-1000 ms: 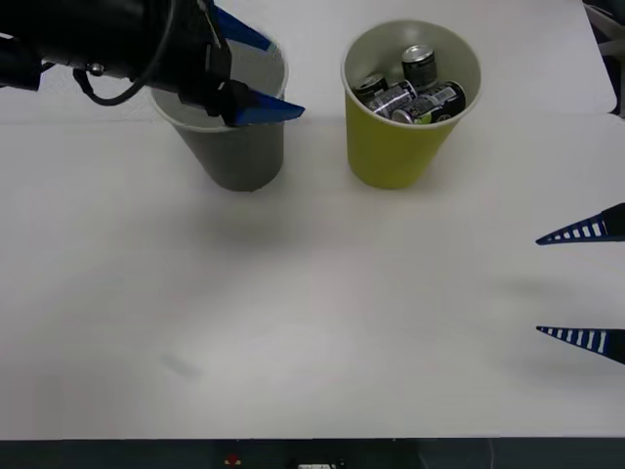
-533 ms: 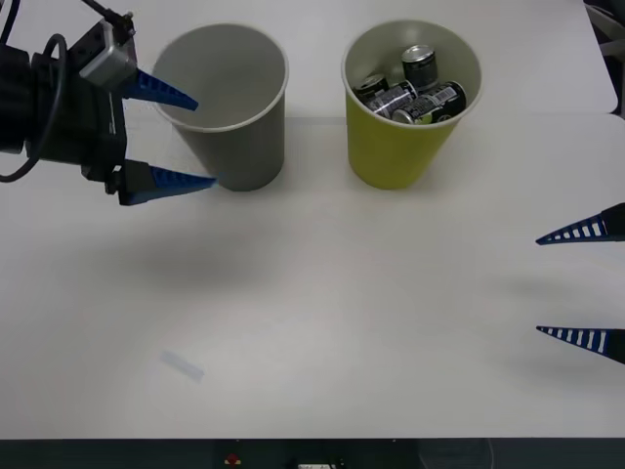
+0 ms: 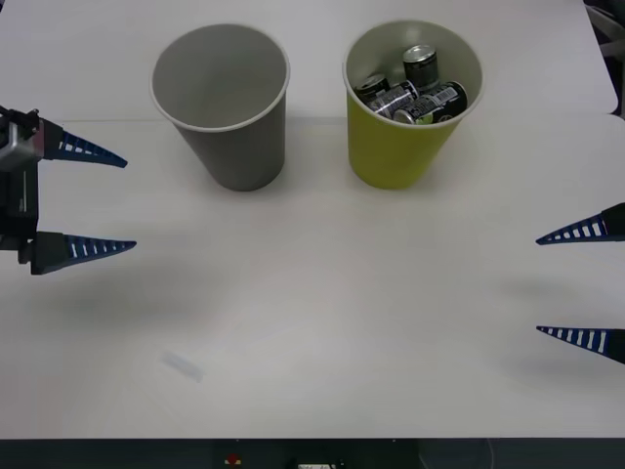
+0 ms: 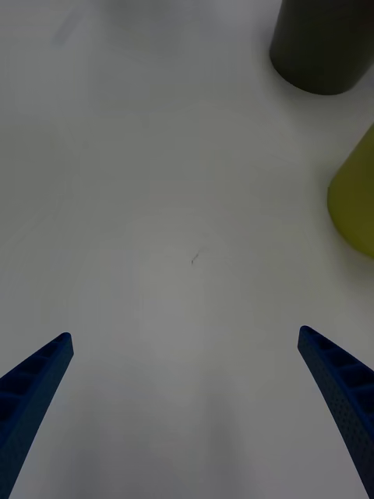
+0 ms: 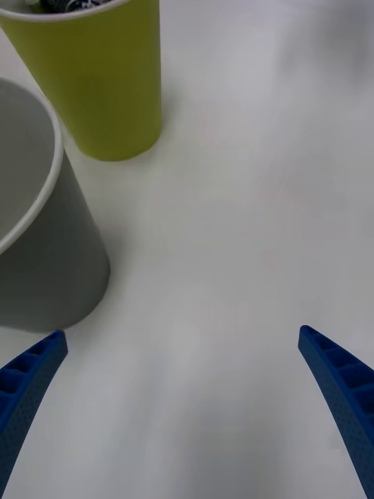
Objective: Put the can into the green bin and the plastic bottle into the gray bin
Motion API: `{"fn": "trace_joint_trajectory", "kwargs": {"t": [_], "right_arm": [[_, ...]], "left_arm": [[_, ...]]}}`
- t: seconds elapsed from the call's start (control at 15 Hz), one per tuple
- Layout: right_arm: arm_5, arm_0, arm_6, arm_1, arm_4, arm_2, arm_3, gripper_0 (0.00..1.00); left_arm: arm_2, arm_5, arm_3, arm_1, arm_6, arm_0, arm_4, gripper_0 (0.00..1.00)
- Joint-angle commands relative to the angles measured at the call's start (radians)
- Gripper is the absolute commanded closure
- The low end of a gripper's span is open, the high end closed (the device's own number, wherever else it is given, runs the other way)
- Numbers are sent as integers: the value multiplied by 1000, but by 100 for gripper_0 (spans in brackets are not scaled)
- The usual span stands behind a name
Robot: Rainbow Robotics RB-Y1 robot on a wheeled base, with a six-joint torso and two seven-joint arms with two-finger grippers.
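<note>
The green bin (image 3: 391,156) stands upright at the back right of the table and holds several dark cans. One can (image 3: 420,64) stands upright in it, the others lie on their sides; I cannot tell which of them is the task's can. The gray bin (image 3: 234,147) stands to its left, its visible inside bare. The plastic bottle is out of view. My left gripper (image 3: 125,203) hangs open and empty at the left edge, well left of the gray bin (image 5: 39,249) and green bin (image 5: 101,86). My right gripper (image 3: 539,285) is open and empty at the right edge, with the gray bin (image 4: 323,47) and green bin (image 4: 354,203) far off.
A small pale scrap (image 3: 183,365) lies on the white table (image 3: 322,293) near the front left. The table's front edge runs along the bottom of the front view. A dark object (image 3: 607,29) sits past the table's back right corner.
My left gripper has pulled away from above the gray bin, moving left and toward the front, and stays open. The right gripper has not moved.
</note>
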Motion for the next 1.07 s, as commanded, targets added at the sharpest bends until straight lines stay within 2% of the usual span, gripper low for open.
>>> {"fn": "trace_joint_trajectory", "kwargs": {"t": [0.07, 0.2, 0.67, 0.8, 1.07], "right_arm": [[0, 0, 0, 0, 0, 0, 0, 0], [0, 0, 0, 0, 0, 0, 0, 0], [0, 0, 0, 0, 0, 0, 0, 0], [0, 0, 0, 0, 0, 0, 0, 0], [0, 0, 0, 0, 0, 0, 0, 0]], "left_arm": [[62, 10, 0, 14, -72, 133, 47, 0], [102, 10, 0, 16, -122, 205, 70, 0], [176, 10, -23, 14, -193, 393, 156, 0], [199, 10, -23, 14, -250, 429, 160, 0], [257, 10, -51, 36, -274, 530, 156, 0]]}}
